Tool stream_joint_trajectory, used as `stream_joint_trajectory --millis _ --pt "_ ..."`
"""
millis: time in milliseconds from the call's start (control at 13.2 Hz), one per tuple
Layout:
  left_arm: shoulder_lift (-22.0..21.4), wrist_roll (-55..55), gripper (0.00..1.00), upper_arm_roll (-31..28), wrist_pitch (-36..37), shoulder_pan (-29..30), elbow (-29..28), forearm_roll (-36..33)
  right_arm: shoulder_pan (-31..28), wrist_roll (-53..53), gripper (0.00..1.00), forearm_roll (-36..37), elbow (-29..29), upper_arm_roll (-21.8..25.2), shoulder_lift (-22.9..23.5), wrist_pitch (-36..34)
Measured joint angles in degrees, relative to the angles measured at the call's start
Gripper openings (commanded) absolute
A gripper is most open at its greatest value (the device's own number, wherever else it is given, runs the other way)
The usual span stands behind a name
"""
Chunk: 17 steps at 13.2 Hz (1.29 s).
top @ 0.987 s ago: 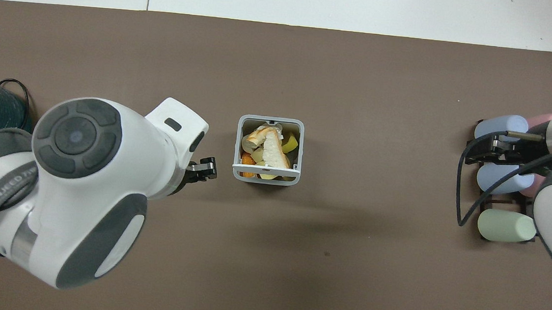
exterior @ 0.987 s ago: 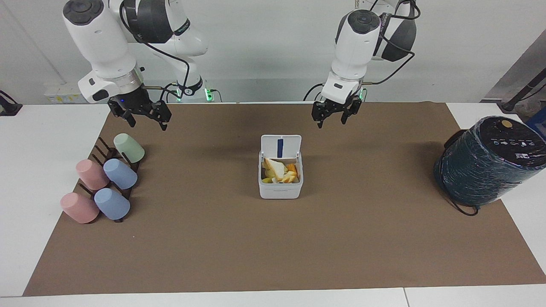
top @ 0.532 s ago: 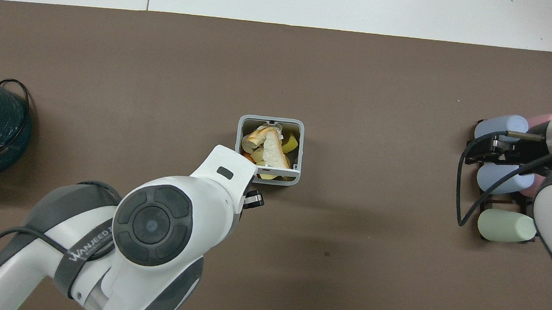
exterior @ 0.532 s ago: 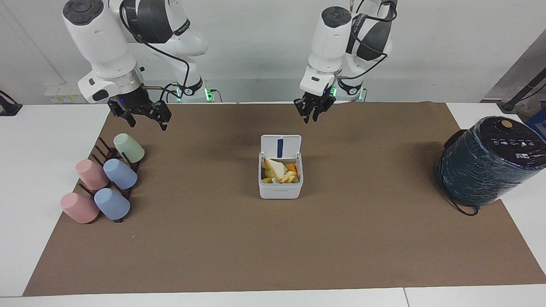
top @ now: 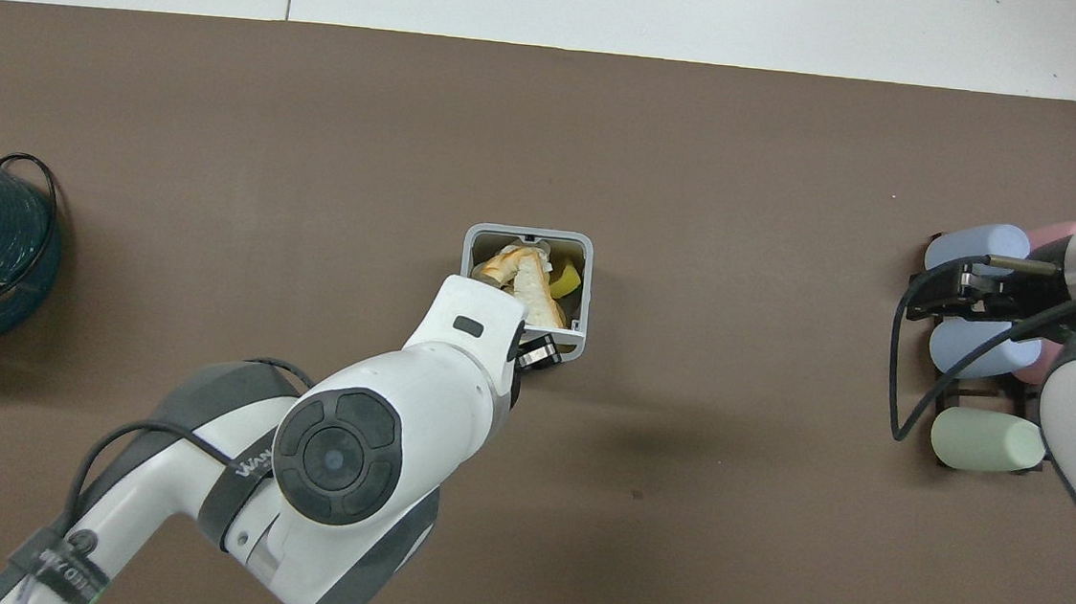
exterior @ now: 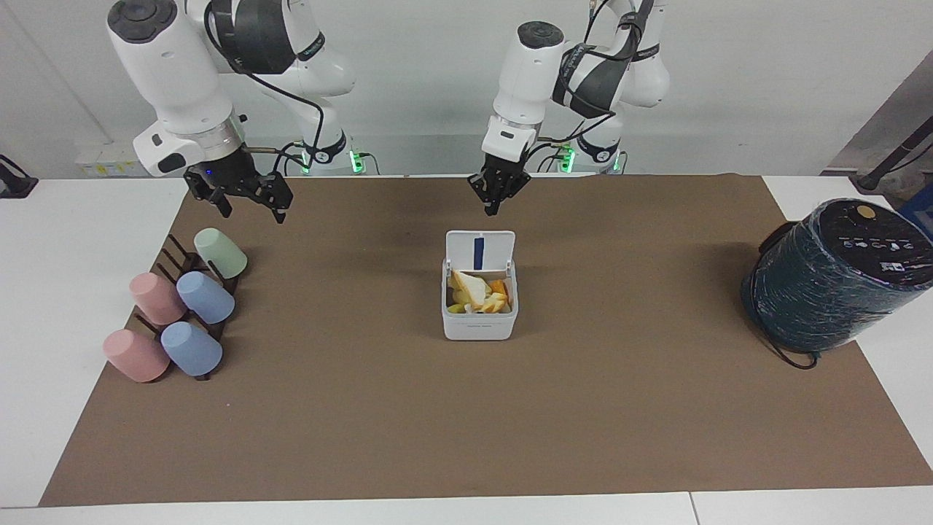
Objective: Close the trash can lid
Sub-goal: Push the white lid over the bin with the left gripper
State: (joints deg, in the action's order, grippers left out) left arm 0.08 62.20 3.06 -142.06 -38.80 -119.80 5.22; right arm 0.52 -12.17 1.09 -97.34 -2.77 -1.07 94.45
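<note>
The trash can stands on the brown mat at the centre of the facing view, and its lid stands upright and open, with the blue strip facing the camera. Food scraps fill the box. The left gripper hangs in the air just above the lid's top edge, near the upper middle of the frame; it does not touch the lid, and its fingers look pressed together. The right gripper waits at the upper left, with fingers spread apart, over the rack of coloured cups. A dark wrapped cylinder sits at the right edge.
</note>
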Motion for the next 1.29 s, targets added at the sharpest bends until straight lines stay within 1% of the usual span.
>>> stream_joint_trajectory --millis 152,456,835,1291 --pt "2.89 0.53 0.05 -0.41 -6.4 0.39 0.11 0.75 0.0 0.0 1.0 0.0 0.0 0.0 0.0 0.0" --pt "6.54 0.61 0.04 -0.83 -13.5 2.4 1.62 3.16 0.0 0.0 1.0 0.0 0.0 0.0 0.0 0.0" --pt "14.25 0.61 0.04 -0.89 -16.45 2.87 6.45 3.21 0.0 0.0 1.0 0.0 0.0 0.0 0.0 0.0" --pt "15.5 0.61 0.04 -0.85 -16.87 2.95 7.33 3.22 0.0 0.0 1.0 0.0 0.0 0.0 0.0 0.0"
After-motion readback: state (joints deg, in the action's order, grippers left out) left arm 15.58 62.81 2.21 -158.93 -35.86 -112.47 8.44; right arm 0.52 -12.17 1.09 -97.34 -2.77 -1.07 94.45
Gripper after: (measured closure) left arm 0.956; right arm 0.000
